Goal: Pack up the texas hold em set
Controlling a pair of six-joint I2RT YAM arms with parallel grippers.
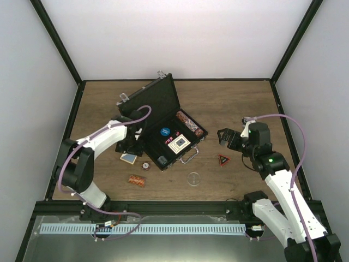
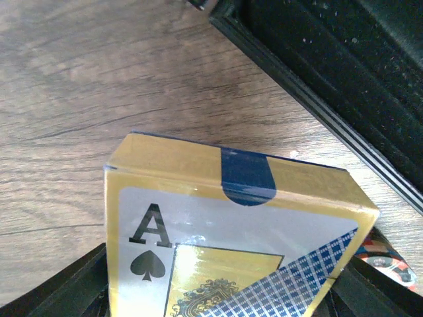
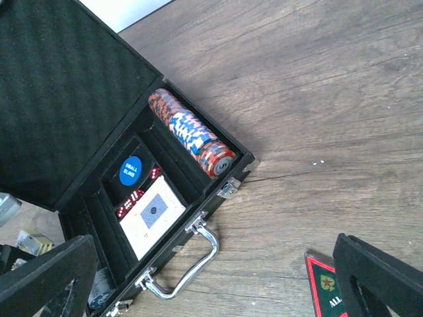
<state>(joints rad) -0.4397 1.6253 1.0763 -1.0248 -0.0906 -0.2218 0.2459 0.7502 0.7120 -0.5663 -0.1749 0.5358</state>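
The black case [image 1: 143,101] lies open mid-table, its silver handle [image 3: 192,264] toward me. Inside are a chip row [image 3: 188,132], a blue disc [image 3: 131,170], red dice [image 3: 129,201] and a card deck [image 3: 152,214]. My left gripper [image 1: 131,147] is at the case's left side, shut on a gold ace-of-spades card deck [image 2: 231,231], which is tilted just above the wood. My right gripper [image 3: 211,271] is open and empty, to the right of the case. The red-black triangle [image 1: 223,160] lies below it and also shows in the right wrist view [image 3: 324,287].
A short brown-red chip stack [image 1: 136,180] lies on its side near the front left. A single chip [image 1: 146,165] sits beside the case's front corner. A clear disc [image 1: 193,178] lies in front of the case. Black frame posts and white walls ring the table.
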